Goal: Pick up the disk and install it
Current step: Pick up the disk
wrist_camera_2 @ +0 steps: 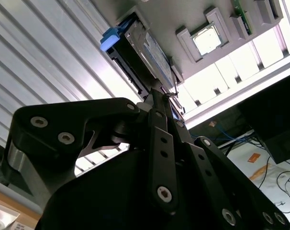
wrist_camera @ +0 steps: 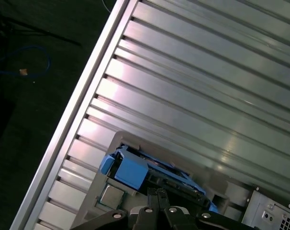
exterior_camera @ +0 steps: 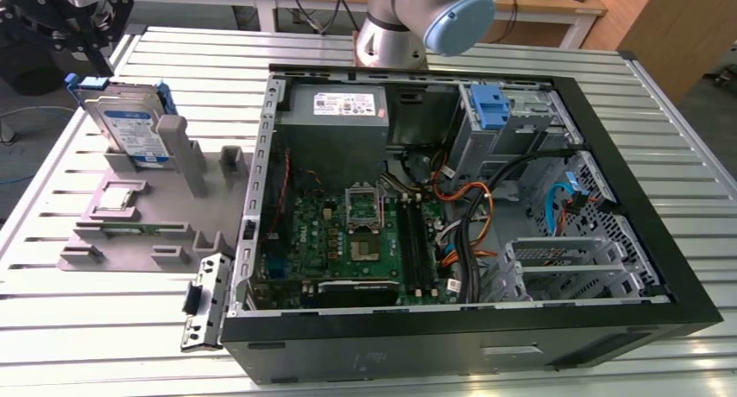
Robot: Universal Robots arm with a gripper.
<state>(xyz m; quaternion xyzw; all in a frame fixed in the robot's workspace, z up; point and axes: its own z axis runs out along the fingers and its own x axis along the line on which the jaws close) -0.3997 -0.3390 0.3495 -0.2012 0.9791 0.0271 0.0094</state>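
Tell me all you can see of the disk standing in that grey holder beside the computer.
The disk is a flat silver metal slab with a white-and-blue label, framed by a blue plastic carrier. It stands on edge, nearly upright, slotted into the grey holder on the slatted table, at the exterior view's left of the computer case. The gripper hangs close above its top edge; contact cannot be told.
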